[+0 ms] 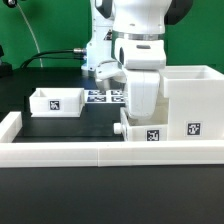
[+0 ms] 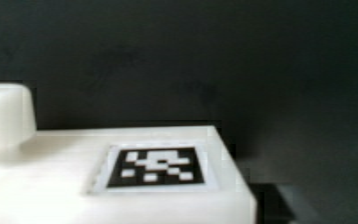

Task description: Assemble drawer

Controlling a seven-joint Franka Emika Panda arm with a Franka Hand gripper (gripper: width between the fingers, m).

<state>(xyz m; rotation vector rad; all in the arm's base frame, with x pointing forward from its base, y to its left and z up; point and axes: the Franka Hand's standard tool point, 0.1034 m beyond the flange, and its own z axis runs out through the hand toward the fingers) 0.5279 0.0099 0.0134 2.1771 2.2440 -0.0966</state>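
The tall boxy white housing (image 1: 190, 98) stands at the exterior view's right, with a tag on its front. A small tray (image 1: 152, 131) with a tag sits right beside it against the border wall. A second tray (image 1: 55, 101) sits apart at the left. My gripper (image 1: 140, 108) is lowered onto the left part of the near tray, and its fingertips are hidden inside that tray. The wrist view shows a white tagged surface (image 2: 158, 168) very close below and a rounded white piece (image 2: 2, 115) beside it. No fingers show there.
The long low white border wall (image 1: 70, 152) runs along the front and up the left side. The marker board (image 1: 104, 96) lies behind the gripper on the black table. A cable runs across the back left.
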